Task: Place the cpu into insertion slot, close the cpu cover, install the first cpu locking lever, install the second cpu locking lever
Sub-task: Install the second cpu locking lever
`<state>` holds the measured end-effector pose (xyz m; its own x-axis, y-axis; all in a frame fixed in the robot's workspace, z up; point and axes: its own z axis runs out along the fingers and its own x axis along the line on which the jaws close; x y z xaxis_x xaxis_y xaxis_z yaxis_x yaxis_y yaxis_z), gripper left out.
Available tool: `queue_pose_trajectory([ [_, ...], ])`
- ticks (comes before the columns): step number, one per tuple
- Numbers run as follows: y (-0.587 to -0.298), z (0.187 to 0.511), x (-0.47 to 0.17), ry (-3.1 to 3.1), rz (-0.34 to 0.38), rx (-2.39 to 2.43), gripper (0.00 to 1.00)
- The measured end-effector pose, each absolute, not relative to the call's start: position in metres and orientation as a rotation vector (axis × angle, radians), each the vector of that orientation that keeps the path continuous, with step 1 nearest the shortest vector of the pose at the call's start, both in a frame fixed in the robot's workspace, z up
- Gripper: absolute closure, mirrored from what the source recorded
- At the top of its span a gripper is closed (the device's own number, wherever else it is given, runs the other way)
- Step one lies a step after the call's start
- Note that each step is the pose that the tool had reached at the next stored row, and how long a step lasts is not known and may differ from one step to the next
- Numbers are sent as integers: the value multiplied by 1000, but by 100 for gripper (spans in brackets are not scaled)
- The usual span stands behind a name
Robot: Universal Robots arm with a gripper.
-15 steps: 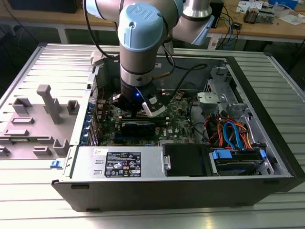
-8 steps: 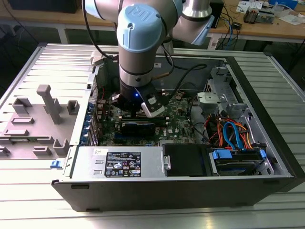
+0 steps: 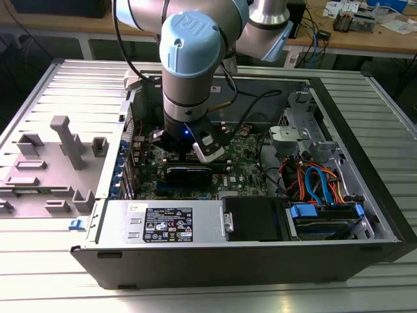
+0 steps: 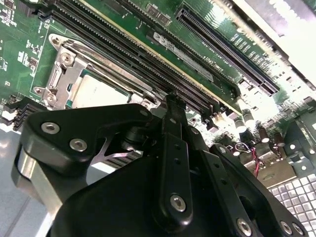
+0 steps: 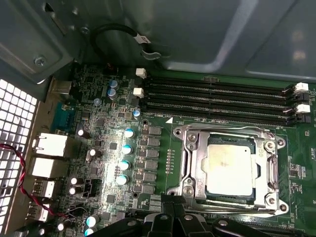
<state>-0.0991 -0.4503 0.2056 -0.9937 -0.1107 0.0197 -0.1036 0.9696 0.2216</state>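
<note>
First wrist view shows one cpu [image 5: 231,170] lying in the insertion slot [image 5: 190,148], with one cpu cover [image 5: 223,135] framing it. Four long black memory slots [image 5: 217,101] run just beside the cover. The fingers [image 5: 174,217] are clenched.

Open computer case [image 3: 365,195] lying on a ribbed metal table [image 3: 58,85], holding a green motherboard [image 5: 163,148], four long black memory slots [image 5: 217,101], a row of blue-topped capacitors [image 5: 126,155] and a twisted red-and-black wire [image 5: 19,168] near the rear ports [image 5: 49,145]. Inside, towards the exterior view's right: orange and blue cables [image 3: 316,182] and a drive bay [image 3: 326,218]; along the near edge, a labelled power supply [image 3: 166,222]. Grey fixture block [image 3: 45,166] (several upright pegs) on the table at the exterior view's left; wooden bench [image 3: 365,36] behind.
</note>
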Motion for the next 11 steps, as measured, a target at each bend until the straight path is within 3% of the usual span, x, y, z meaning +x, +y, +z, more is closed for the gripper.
queue_pose_trajectory([
  [11, -450, 201, -101, -3081, -403, 169, 89],
])
